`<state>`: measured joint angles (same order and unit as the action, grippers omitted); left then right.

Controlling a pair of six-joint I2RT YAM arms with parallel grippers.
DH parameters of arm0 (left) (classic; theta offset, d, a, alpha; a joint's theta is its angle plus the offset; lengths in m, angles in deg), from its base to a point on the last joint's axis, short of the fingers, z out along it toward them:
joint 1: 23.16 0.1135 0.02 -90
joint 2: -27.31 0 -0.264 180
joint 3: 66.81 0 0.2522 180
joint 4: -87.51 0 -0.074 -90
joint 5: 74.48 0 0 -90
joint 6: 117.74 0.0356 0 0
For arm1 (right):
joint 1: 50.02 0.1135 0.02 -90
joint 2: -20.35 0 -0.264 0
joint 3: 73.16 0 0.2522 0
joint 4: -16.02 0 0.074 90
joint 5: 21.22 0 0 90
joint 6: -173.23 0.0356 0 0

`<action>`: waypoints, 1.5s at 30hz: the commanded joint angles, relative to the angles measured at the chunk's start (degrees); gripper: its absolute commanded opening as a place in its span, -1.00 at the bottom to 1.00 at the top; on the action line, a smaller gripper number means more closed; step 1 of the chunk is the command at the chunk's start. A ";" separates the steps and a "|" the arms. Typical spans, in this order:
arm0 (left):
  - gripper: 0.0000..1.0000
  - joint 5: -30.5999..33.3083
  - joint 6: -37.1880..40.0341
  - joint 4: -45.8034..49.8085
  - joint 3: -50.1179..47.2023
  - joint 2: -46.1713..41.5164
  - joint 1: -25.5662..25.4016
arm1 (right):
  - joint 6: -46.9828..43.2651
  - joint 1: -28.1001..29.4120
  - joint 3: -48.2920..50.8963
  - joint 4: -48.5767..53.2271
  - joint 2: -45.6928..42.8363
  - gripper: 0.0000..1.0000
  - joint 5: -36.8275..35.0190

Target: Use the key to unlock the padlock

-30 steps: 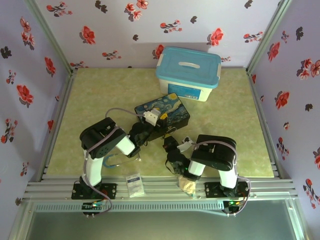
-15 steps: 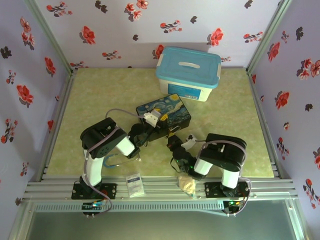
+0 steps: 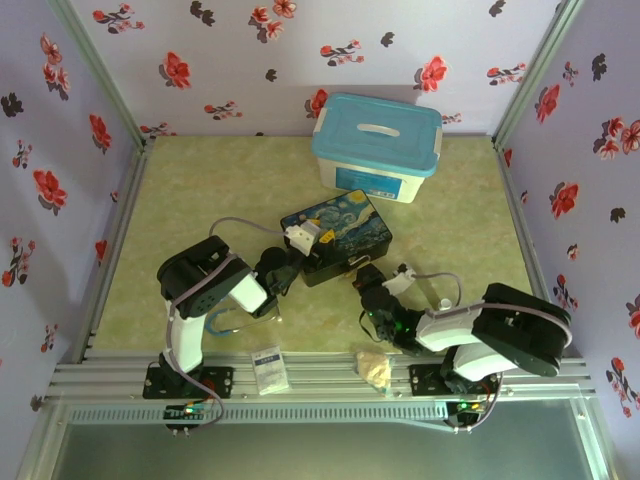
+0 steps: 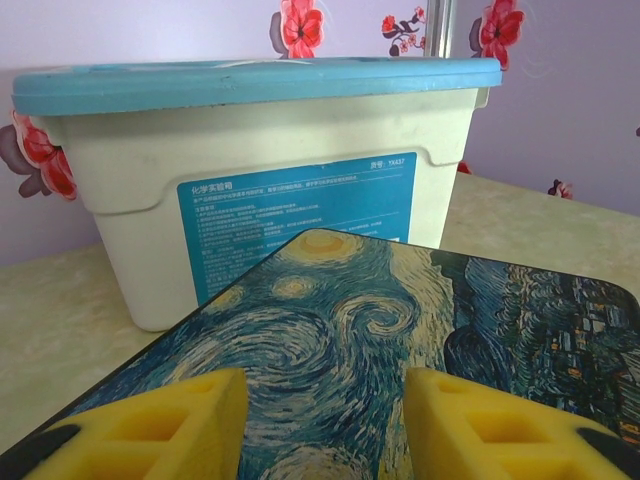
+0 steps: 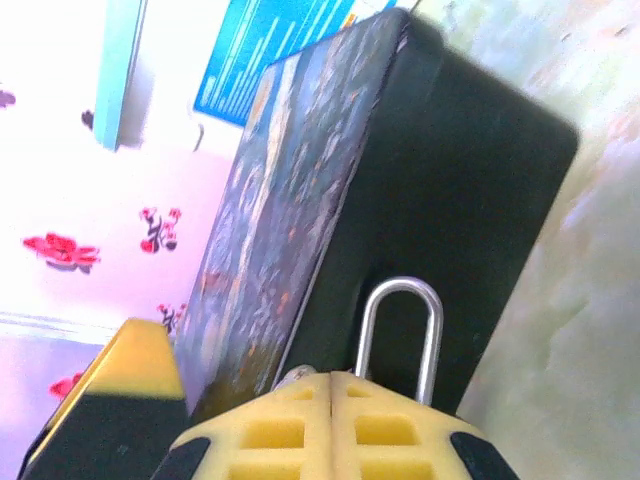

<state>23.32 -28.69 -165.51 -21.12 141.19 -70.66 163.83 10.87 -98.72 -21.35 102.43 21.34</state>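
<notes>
Right wrist: right gripper (image 5: 330, 388) shut in front of padlock (image 5: 400, 287), beside tin (image 5: 450, 170).

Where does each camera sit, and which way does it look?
Top external: above and behind the bases, looking down on the table; left arm and right arm reach toward the painted tin.
Left wrist: on the left arm, low over the tin's lid, facing the blue-lidded box; the left gripper, open, shows its yellow fingers.
Right wrist: beside the tin's dark side, facing along it; the right gripper, shut in front of the padlock, shows under its shackle.
Shared: all three see tin and box.
</notes>
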 commanded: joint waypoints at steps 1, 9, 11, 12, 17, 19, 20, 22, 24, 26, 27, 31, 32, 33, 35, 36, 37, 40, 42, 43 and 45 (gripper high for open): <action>-0.11 0.76 4.71 26.70 -5.74 7.18 1.19 | 0.39 -1.22 -1.21 -1.79 2.18 -1.00 -1.50; -0.10 0.53 3.69 26.58 -6.27 6.31 1.21 | -7.20 -2.21 -4.42 23.82 -10.99 -1.00 -0.40; -0.09 0.32 3.23 27.05 -6.30 5.57 1.28 | -13.58 -4.12 -4.84 30.41 -16.83 -0.41 2.98; -0.09 0.09 2.95 27.30 -6.26 5.12 1.28 | -15.39 -6.44 -4.46 31.57 -18.74 -0.26 7.00; -0.08 -0.93 2.23 28.07 -6.00 3.61 1.28 | -24.81 -23.36 -6.21 37.13 -22.17 -0.04 40.65; -0.07 -1.20 1.84 28.51 -5.87 3.28 1.23 | -26.59 -24.75 -8.75 41.04 -22.31 0.03 45.67; -0.07 -1.15 1.41 28.51 -5.97 3.14 1.27 | -26.89 -24.77 -9.85 42.71 -22.20 0.07 46.76; -0.07 -1.24 0.50 28.60 -6.22 2.67 1.35 | -27.48 -24.69 -10.53 43.54 -21.99 0.11 49.45; -0.07 -1.55 -0.51 28.92 -6.28 2.07 1.36 | -30.63 -24.46 -11.56 46.56 -21.97 0.10 50.16; -0.04 -2.48 -1.97 29.04 -6.24 1.53 1.36 | -33.93 -23.93 -12.70 51.04 -21.52 0.07 48.63; -0.04 -2.96 -2.50 29.08 -6.17 1.48 1.31 | -35.35 -23.54 -13.08 52.21 -20.98 0.05 48.35; -0.03 -3.24 -3.00 30.22 -5.57 1.35 1.34 | -41.61 -14.80 -16.96 60.05 -17.91 0.15 36.62; -0.03 -3.24 -3.00 30.42 -5.53 1.30 1.29 | -42.24 -12.32 -18.22 61.48 -16.56 0.20 33.47; -0.03 -3.26 -3.06 30.62 -5.39 1.27 1.36 | -43.14 -10.87 -19.01 61.47 -15.10 0.21 31.97; -0.03 -3.26 -3.17 30.97 -5.34 1.01 1.33 | -43.92 -8.58 -21.12 61.95 -11.19 0.22 28.86; -0.03 -3.29 -3.24 31.16 -5.36 0.84 1.30 | -44.22 -7.95 -21.69 61.07 -9.45 0.25 28.64; -0.03 -3.34 -3.35 31.43 -5.20 0.73 1.30 | -44.14 -7.48 -22.21 59.47 -7.54 0.28 28.65; -0.03 -3.58 -3.18 33.04 -4.81 0.01 1.28 | -42.14 -6.17 -22.51 54.40 -3.58 0.29 26.56; -0.03 -3.51 -2.96 33.59 -4.80 -0.30 1.27 | -40.79 -4.93 -22.83 53.15 -1.40 0.29 23.83; -0.03 -3.53 -2.92 33.69 -4.69 -0.29 1.28 | -40.77 -3.97 -23.06 52.66 -0.40 0.29 22.19; -0.03 -3.52 -2.91 33.78 -4.64 -0.04 1.28 | -40.91 -3.06 -23.47 52.04 1.39 0.29 19.77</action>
<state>20.80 -30.59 -155.02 -21.65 135.66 -69.64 122.43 6.47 -120.27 33.09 102.30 47.85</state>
